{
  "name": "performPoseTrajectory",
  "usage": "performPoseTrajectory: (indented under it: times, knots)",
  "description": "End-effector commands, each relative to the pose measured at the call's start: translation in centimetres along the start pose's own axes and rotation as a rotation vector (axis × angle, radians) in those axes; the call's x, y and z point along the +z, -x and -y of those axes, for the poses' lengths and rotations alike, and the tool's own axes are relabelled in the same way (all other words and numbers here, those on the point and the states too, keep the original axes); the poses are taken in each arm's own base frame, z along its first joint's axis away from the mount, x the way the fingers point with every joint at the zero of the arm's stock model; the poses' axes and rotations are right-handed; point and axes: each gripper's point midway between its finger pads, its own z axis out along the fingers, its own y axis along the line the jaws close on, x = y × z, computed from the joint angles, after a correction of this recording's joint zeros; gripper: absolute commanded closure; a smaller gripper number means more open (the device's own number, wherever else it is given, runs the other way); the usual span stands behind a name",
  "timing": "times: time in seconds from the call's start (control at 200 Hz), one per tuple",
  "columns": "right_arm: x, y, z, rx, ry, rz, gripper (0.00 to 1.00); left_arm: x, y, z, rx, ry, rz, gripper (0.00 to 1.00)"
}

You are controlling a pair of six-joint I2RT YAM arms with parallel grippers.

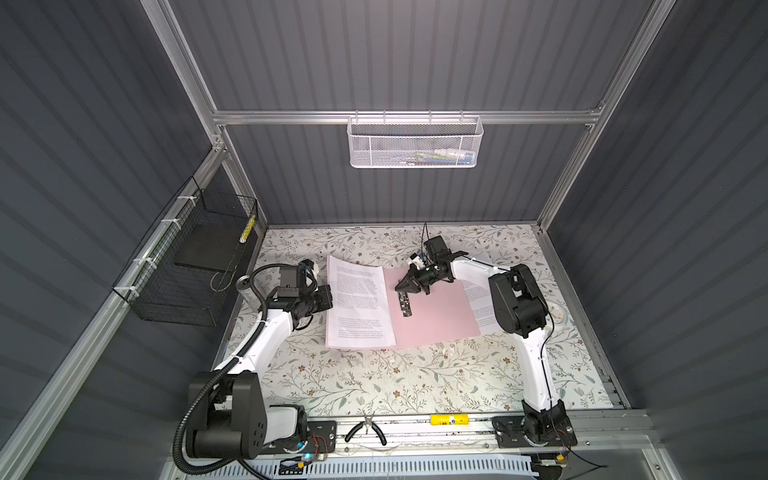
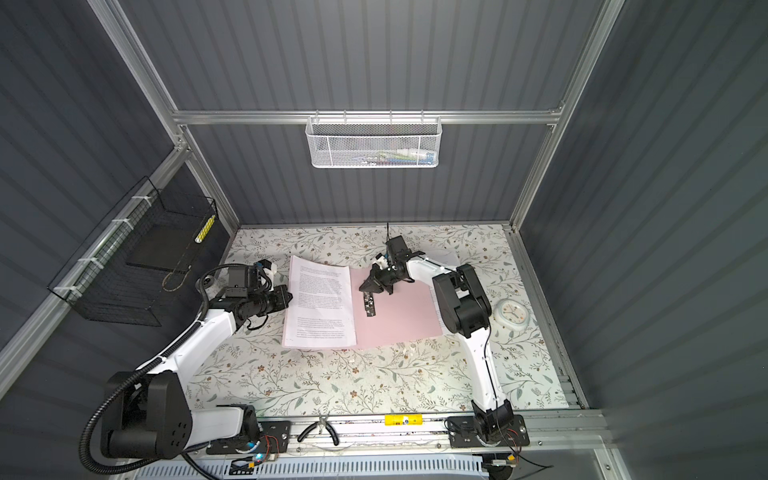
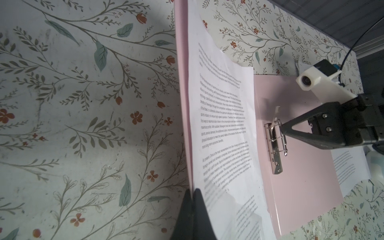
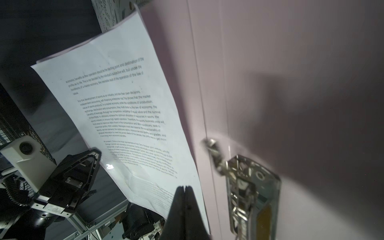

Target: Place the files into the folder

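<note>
The pink folder (image 1: 436,307) (image 2: 399,316) lies open on the floral table. Its right leaf lies flat and carries a metal clip (image 1: 405,305) (image 3: 276,149) (image 4: 245,187). The left leaf (image 3: 182,83) is tilted up off the table, and the files (image 1: 359,303) (image 2: 322,307) (image 3: 224,124) (image 4: 124,104), white printed sheets, rest against it. My left gripper (image 3: 192,190) (image 1: 330,299) is shut on the outer edge of that leaf and the sheets. My right gripper (image 4: 185,187) (image 1: 399,286) (image 2: 362,286) is shut and empty, with its tip at the clip's lever (image 3: 277,122).
Another printed sheet (image 1: 478,303) (image 3: 349,166) pokes out from under the right leaf. A white clock (image 2: 513,313) lies to the right of the right arm. Pliers (image 1: 365,432) and a yellow tool (image 1: 449,419) rest on the front rail. A black wire basket (image 1: 195,266) hangs on the left wall.
</note>
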Motion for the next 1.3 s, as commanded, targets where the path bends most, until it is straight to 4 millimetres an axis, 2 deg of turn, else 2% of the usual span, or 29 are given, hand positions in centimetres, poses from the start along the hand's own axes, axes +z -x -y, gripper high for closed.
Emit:
performPoseTrajectory:
  times: [0.0,0.075,0.13,0.205,0.285,0.39,0.535,0.64,0.816,0.921,1.021,1.061,1.111,1.196,1.216,1.296]
  knots:
    - [0.5,0.7,1.0,0.032,-0.038,-0.008,0.97,-0.3,-0.2,-0.5,0.013,0.022,0.001,1.00]
    - [0.4,1.6,0.7,0.028,-0.027,0.002,0.97,-0.5,0.0,-0.8,0.014,0.040,0.009,1.00]
    - [0.0,2.1,-0.3,0.002,0.000,0.015,0.96,-0.6,0.4,-0.6,0.016,0.038,0.015,1.00]
    - [-1.5,2.6,-1.9,-0.039,0.031,0.052,0.95,-0.8,1.0,-0.2,0.015,0.029,0.017,1.00]
    - [-3.3,2.8,-2.5,-0.052,0.054,0.094,0.93,-1.0,1.9,0.0,0.019,0.033,0.017,1.00]
    - [-5.8,2.7,-1.6,-0.038,0.056,0.139,0.93,-1.5,3.1,0.3,0.034,0.041,0.030,1.00]
    - [-8.5,2.0,1.1,-0.016,0.013,0.187,0.92,-1.9,4.7,0.3,0.074,0.070,0.026,1.00]
    - [-9.6,1.5,2.7,0.011,0.013,0.204,0.92,-2.2,5.6,0.1,0.117,0.109,0.002,1.00]
    - [-10.8,1.1,3.2,0.014,0.025,0.233,0.90,-3.2,7.5,0.1,0.167,0.140,0.036,1.00]
    - [-11.0,1.3,3.1,0.012,0.046,0.235,0.80,-3.6,8.2,0.4,0.175,0.138,0.044,1.00]
    - [-11.4,1.6,2.3,-0.003,0.089,0.246,0.51,-3.8,8.4,0.2,0.202,0.159,0.020,1.00]
    - [-11.7,1.6,1.7,-0.017,0.103,0.257,0.45,-4.0,8.4,-0.1,0.210,0.182,0.005,1.00]
    - [-12.1,1.6,1.0,-0.038,0.123,0.273,0.40,-4.2,8.5,-0.5,0.221,0.210,-0.004,0.87]
    - [-12.9,1.4,0.1,-0.068,0.141,0.298,0.34,-4.8,8.7,-1.0,0.234,0.249,0.002,0.77]
    - [-13.1,1.3,-0.1,-0.074,0.142,0.302,0.33,-4.9,8.8,-1.1,0.234,0.255,0.006,0.71]
    - [-13.7,1.2,-0.9,-0.094,0.153,0.313,0.29,-5.3,9.1,-1.1,0.239,0.262,0.027,0.68]
